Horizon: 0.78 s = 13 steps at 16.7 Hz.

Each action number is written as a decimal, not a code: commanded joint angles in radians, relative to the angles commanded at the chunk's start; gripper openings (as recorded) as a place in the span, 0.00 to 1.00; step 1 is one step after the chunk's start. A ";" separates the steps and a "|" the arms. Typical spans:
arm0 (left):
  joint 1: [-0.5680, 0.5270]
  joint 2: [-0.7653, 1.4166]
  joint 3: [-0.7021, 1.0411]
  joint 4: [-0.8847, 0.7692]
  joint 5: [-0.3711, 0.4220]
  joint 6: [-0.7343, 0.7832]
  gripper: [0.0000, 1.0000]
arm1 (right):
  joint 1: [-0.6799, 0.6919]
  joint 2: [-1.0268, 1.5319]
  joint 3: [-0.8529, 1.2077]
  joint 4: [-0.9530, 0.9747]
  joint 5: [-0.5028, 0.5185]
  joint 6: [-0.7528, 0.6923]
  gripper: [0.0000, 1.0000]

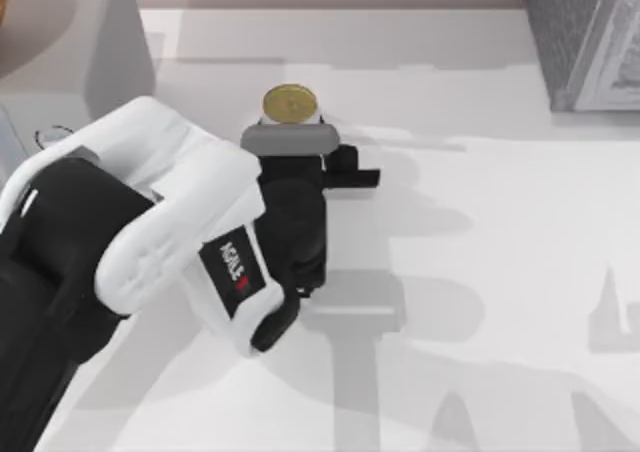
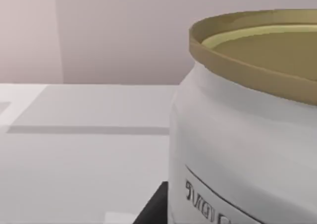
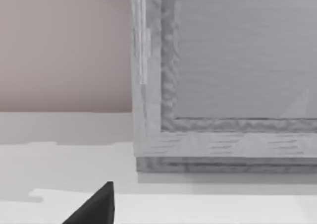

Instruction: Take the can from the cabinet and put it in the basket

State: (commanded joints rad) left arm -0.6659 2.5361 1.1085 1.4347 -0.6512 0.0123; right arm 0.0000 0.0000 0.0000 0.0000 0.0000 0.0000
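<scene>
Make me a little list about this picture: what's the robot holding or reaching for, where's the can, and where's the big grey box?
can: small white can with a gold metal top, held upright above the white table, out of the cabinet
left hand: holding the can, which looms very close in the left wrist view
cabinet: big dark grey speckled box with a paler framed front, at the table's far right corner
right hand: facing the cabinet front

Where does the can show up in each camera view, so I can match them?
Top view: the can is upper centre above the table, held in the left gripper.
Left wrist view: the can is close up, gold rim and white body.
Right wrist view: not in it; the cabinet is there.
Shared landmark: the white table.
</scene>
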 joint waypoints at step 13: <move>-0.096 -0.217 0.007 -0.199 -0.038 0.034 0.00 | 0.000 0.000 0.000 0.000 0.000 0.000 1.00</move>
State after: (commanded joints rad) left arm -0.7620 2.3196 1.1158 1.2360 -0.6893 0.0462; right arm 0.0000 0.0000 0.0000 0.0000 0.0000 0.0000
